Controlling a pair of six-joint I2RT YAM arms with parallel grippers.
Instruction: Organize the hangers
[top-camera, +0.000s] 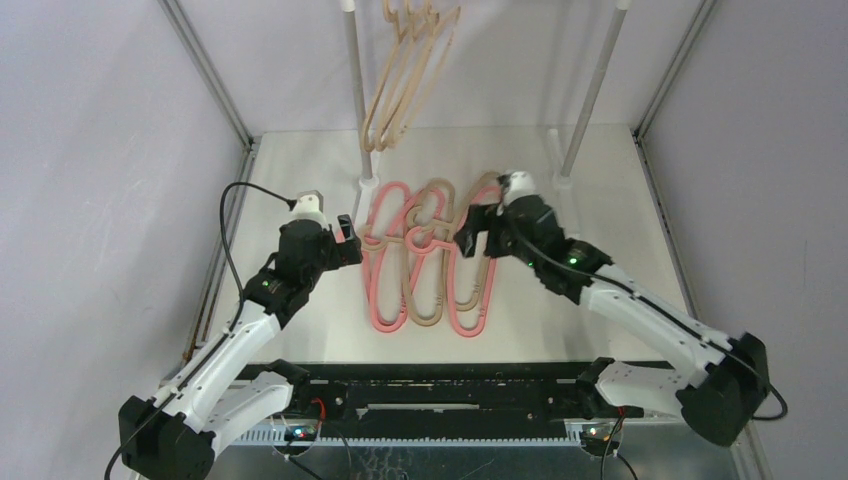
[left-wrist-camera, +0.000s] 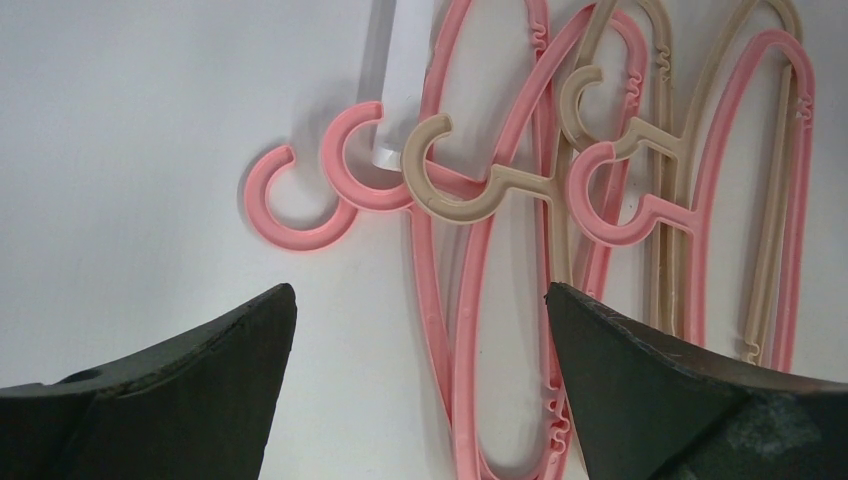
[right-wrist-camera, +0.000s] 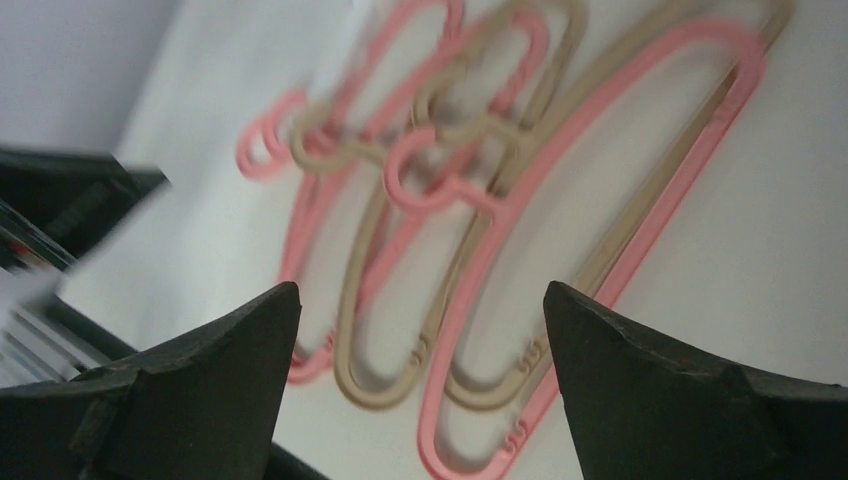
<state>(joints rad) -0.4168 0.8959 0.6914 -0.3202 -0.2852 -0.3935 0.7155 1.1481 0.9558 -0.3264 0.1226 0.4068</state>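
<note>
A: Where is the heap of thin salmon-pink and tan plastic hangers (top-camera: 430, 250) placed relative to the two claws?

B: It is laid flat on the white worktop (top-camera: 620, 200), between the two grey upright rack poles (top-camera: 355, 90). Its long axis is run from the near edge toward the far one, and the small hooks are all turned to the left. A few tan hangers (top-camera: 405, 90) are already hung up at the far side, between the poles.

A: Which claw is nearer, then?

B: The left claw (top-camera: 348, 240) is held just beside the hook side. In its wrist view the outermost pink hook (left-wrist-camera: 300, 240) is seen just ahead of the gap and a little left of centre, untouched. The right claw (top-camera: 468, 235) is poised over the right flank of the heap, above the long curved bars rather than the hooks.

A: And how are the claws set?

B: Both are spread wide, and nothing is gripped by either. Only worktop and hangers are seen between the dark fingers (left-wrist-camera: 180, 400).

A: What is the coming move judged to turn on?

B: If a hanger is to be lifted by its hook, the left claw is judged better placed, since the hooks are pointed at it. A short forward reach would be needed, and the overlapped hooks could be dragged along together.
</note>
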